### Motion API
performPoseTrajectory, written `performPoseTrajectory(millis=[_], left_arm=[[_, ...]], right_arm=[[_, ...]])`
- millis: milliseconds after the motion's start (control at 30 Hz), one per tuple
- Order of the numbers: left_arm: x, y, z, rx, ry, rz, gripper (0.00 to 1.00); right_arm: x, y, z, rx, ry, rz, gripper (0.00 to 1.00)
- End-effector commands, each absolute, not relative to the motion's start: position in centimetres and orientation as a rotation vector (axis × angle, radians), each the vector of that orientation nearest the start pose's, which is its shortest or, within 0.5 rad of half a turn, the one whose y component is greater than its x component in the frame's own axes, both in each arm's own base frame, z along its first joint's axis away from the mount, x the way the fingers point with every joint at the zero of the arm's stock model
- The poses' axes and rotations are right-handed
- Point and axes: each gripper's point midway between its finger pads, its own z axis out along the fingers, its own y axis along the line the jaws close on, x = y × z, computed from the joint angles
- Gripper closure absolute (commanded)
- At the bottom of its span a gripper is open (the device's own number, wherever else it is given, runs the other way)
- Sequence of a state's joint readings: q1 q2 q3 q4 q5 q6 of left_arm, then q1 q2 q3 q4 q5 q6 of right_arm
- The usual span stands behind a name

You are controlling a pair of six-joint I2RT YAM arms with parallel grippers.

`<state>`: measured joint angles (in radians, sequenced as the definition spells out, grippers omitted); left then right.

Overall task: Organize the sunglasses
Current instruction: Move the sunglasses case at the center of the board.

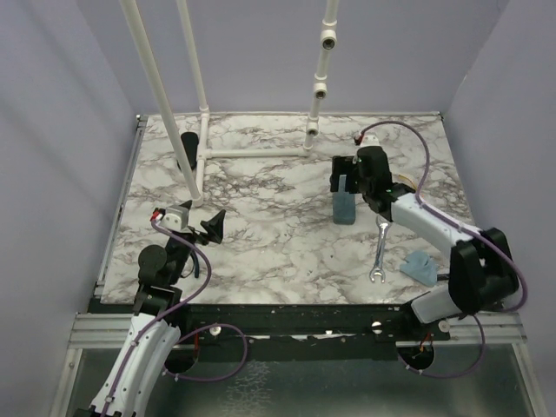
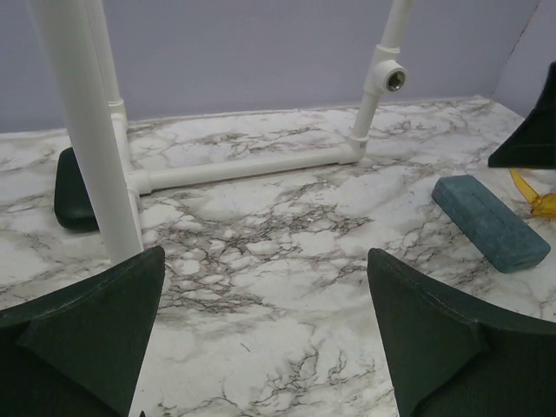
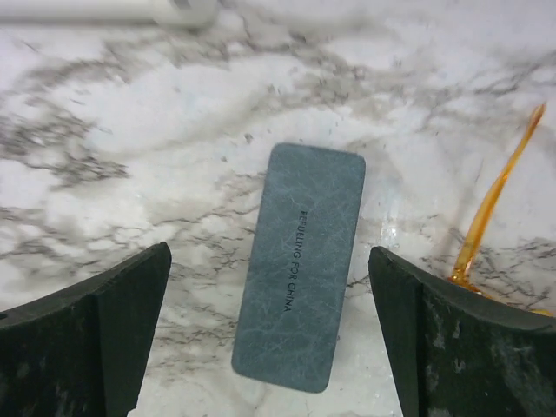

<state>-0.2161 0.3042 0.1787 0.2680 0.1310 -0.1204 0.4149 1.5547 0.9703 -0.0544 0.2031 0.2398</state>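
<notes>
The translucent yellow-orange sunglasses lie on the marble table just right of a blue-grey oblong case. Only one temple arm shows in the right wrist view. A lens edge shows in the left wrist view. My right gripper is open and hovers over the case, its jaws either side of it and apart from it. My left gripper is open and empty over bare marble at the near left. The thin dark wire-frame pair is partly in view beside and under my left arm at the near left.
A black oval case lies at the far left behind a white pipe frame; it also shows in the left wrist view. A metal wrench and a blue cloth lie at the near right.
</notes>
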Motion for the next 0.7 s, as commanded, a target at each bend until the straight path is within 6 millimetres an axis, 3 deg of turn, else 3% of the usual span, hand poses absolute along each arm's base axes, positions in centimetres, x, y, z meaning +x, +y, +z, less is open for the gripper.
performPoseTrajectory(millis=[0,133,333,533,600,667], left_arm=[[25.9,-7.9,21.7,0.186,1.422,-0.328,0.01],[26.5,-6.9,21.7,0.162,1.470,-0.287,0.01],[26.2,-6.1,25.1,0.174,1.571,-0.252,0.01],[24.1,-4.0,32.6,0.209,1.550,-0.098,0.01],[23.1,-2.6,35.8,0.181,1.504,-0.026,0.01],[22.2,0.0,39.3,0.059,1.440,0.075,0.01]], right_arm=[[38.8,15.2,18.6,-0.150,1.977,0.248,0.00],[36.1,15.7,21.1,-0.215,1.839,0.355,0.00],[33.7,14.2,20.7,-0.226,1.797,0.322,0.00],[33.3,14.4,20.6,-0.268,1.776,0.335,0.00],[33.2,14.7,21.0,-0.282,1.761,0.349,0.00],[33.2,14.8,21.4,-0.291,1.749,0.350,0.00]])
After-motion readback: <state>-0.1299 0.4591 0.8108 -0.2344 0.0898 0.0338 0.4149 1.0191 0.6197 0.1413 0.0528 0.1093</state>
